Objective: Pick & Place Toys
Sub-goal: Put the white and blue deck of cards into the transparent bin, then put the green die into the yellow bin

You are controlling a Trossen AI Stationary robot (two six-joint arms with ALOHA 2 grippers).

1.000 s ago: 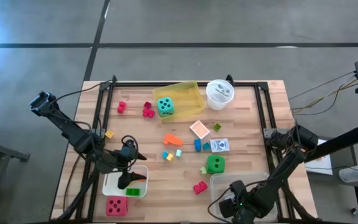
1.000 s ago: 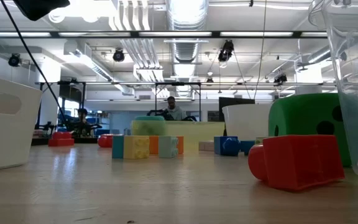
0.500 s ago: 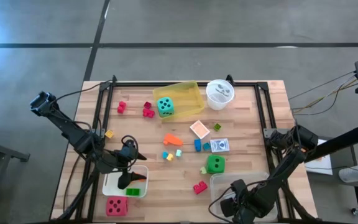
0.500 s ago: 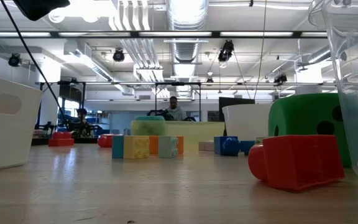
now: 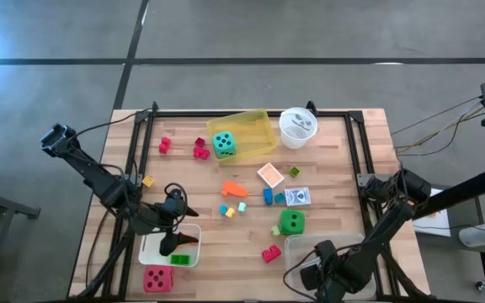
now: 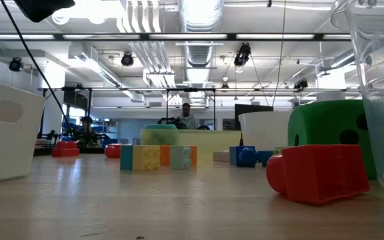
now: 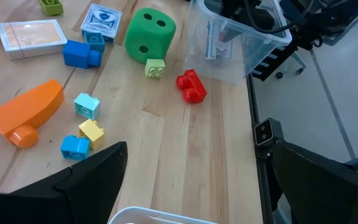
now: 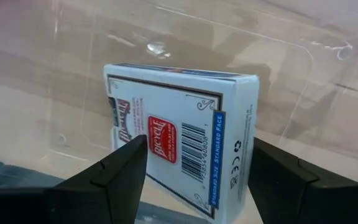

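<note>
My right gripper (image 5: 318, 273) reaches down into the clear tray (image 5: 297, 247) at the near right and is shut on a blue-and-white card box (image 8: 185, 118). My left gripper (image 5: 173, 243) is open and empty, above the white tray (image 5: 150, 250), which holds a green block (image 5: 180, 260). On the table lie a green die (image 5: 291, 222), a red block (image 5: 270, 252), an orange block (image 5: 233, 189), small blue and yellow blocks (image 5: 230, 209) and two card packs (image 5: 298, 197). A teal die (image 5: 223, 144) sits in the yellow tray (image 5: 259, 126). A red die (image 5: 158, 279) sits at the near left. My right gripper pinches the card box between its two fingers (image 8: 126, 168), one on each of two opposite sides (image 8: 248, 155). The fingers come from above, pointing down. The box stands inside the clear tray; whether its lower end rests on the tray floor is hidden.
A round white cup (image 5: 297, 126) stands at the far right beside the yellow tray. Red blocks (image 5: 199, 149) and a yellow block (image 5: 148, 181) lie at the far left. The clear tray's walls (image 8: 316, 46) surround the right gripper.
</note>
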